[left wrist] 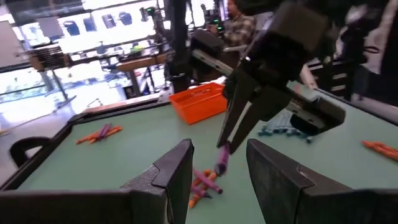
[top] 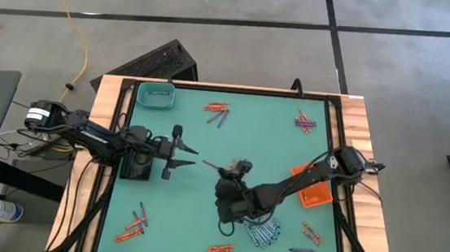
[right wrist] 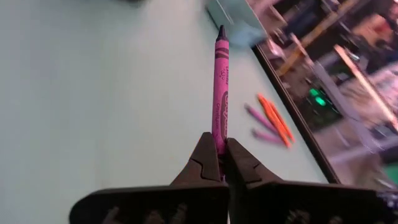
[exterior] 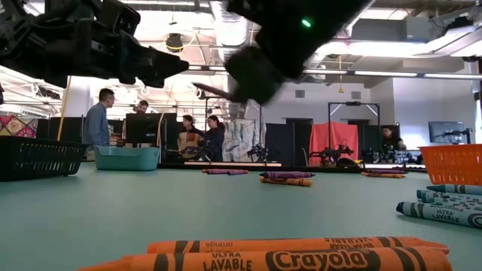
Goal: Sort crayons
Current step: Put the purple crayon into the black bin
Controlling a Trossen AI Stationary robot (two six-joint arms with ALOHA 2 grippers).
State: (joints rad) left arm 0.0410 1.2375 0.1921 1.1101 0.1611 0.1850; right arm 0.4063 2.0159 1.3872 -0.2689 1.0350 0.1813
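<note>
A: On the table's left side, what was the status of the left gripper (top: 183, 161)?

B: Its fingers (left wrist: 177, 171) stood spread and held nothing. It hung above the green mat (top: 185, 212), just right of the black tray (top: 137, 167) and below the teal tray (top: 156, 95) in the high view.

A: At centre?

B: The right gripper (right wrist: 222, 163) was pressed together on a purple crayon (right wrist: 220, 87), pinching its rear end, tip pointing toward the left gripper.

A: And further right?

B: A pile of blue-grey crayons (top: 263, 232) lay just below the right arm. The orange tray (top: 314, 192) sat near the right edge. Loose orange and purple crayons (top: 217, 109) lay scattered over the mat.
</note>
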